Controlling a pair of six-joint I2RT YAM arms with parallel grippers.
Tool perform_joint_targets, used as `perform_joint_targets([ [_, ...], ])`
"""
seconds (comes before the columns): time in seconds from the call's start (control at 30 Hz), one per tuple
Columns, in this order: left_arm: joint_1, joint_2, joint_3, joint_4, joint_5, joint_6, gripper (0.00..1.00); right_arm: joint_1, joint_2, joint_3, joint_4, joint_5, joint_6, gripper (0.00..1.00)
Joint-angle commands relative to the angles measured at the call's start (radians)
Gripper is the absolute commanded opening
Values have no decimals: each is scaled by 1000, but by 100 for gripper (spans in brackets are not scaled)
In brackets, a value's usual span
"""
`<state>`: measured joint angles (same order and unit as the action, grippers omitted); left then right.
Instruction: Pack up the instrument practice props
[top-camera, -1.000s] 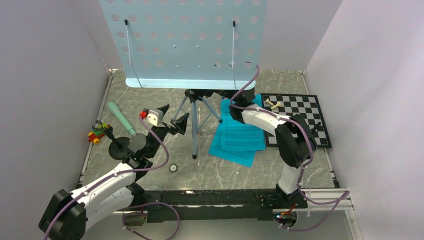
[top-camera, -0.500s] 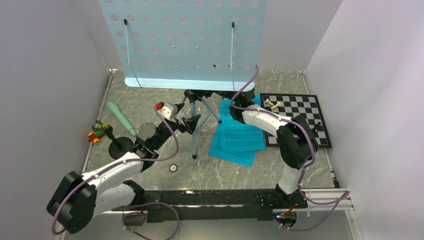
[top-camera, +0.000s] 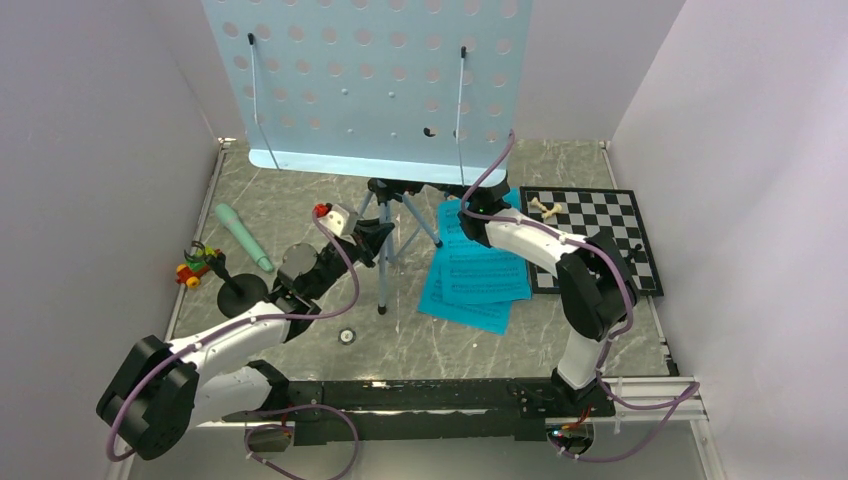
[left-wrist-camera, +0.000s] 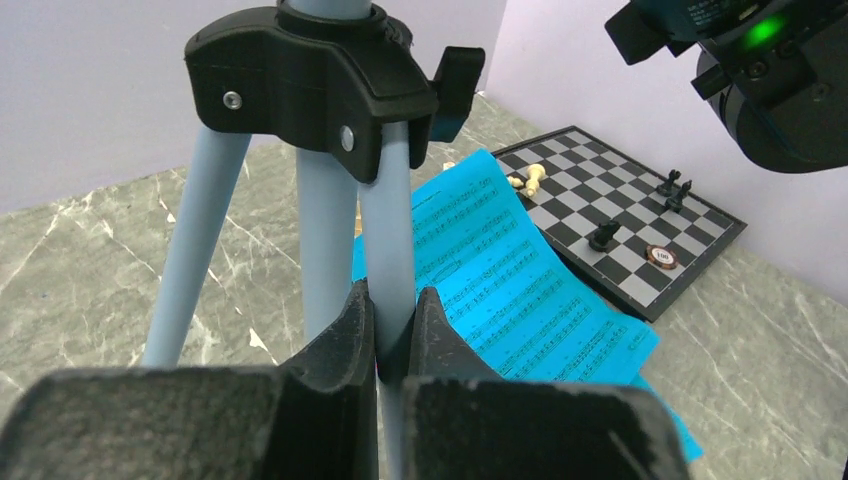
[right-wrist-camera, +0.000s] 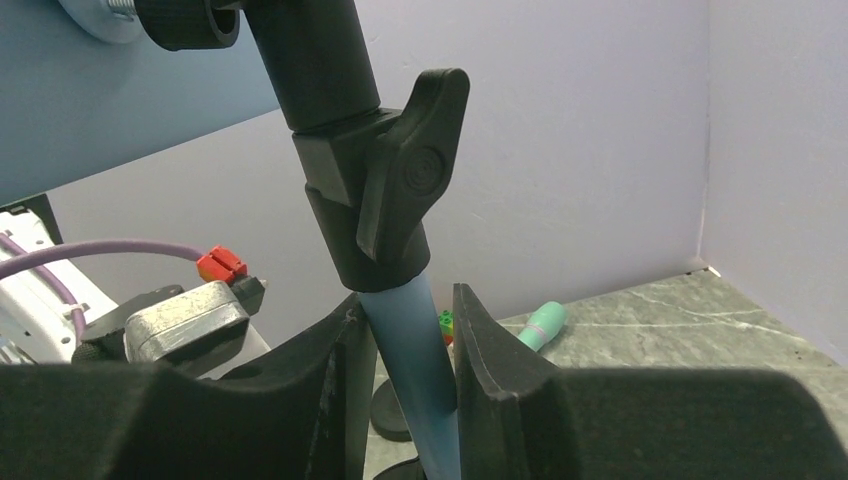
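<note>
Now: left fingers (left-wrist-camera: 340, 345) clenched on music stand (left-wrist-camera: 392, 240) leg; right fingers (right-wrist-camera: 495, 350) gripping its pole (right-wrist-camera: 408, 335).

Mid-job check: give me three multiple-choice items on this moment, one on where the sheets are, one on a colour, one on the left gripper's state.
1. Where do the music sheets lie?
A. on the stand's tray
B. on the table beside the chessboard
C. leaning on the back wall

2. What colour is the microphone?
A. red
B. mint green
C. black

3. What is the left gripper doing?
A. open above the table
B. shut on the microphone
C. shut on a tripod leg of the music stand

Answers:
1 B, the top view shows them flat on the marble at the board's left edge.
2 B, it lies pale green near the left wall.
3 C, the left wrist view shows both fingers pressed on the pale-blue leg.
</note>
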<state>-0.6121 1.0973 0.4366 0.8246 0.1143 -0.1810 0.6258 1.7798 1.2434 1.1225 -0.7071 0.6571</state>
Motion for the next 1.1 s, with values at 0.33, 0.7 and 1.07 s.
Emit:
perform_joint_targets([
  [0.33, 13, -69, 30, 76, -126, 152, 0, 36, -48, 90, -180, -49, 26, 0],
  [0.7, 13, -189, -42, 90, -293, 243, 0, 68, -2, 159, -188, -62, 20, 0],
  [1.07, 13, -248, -58, -4, -327, 269, 0, 84, 48, 140, -135, -42, 58, 0],
])
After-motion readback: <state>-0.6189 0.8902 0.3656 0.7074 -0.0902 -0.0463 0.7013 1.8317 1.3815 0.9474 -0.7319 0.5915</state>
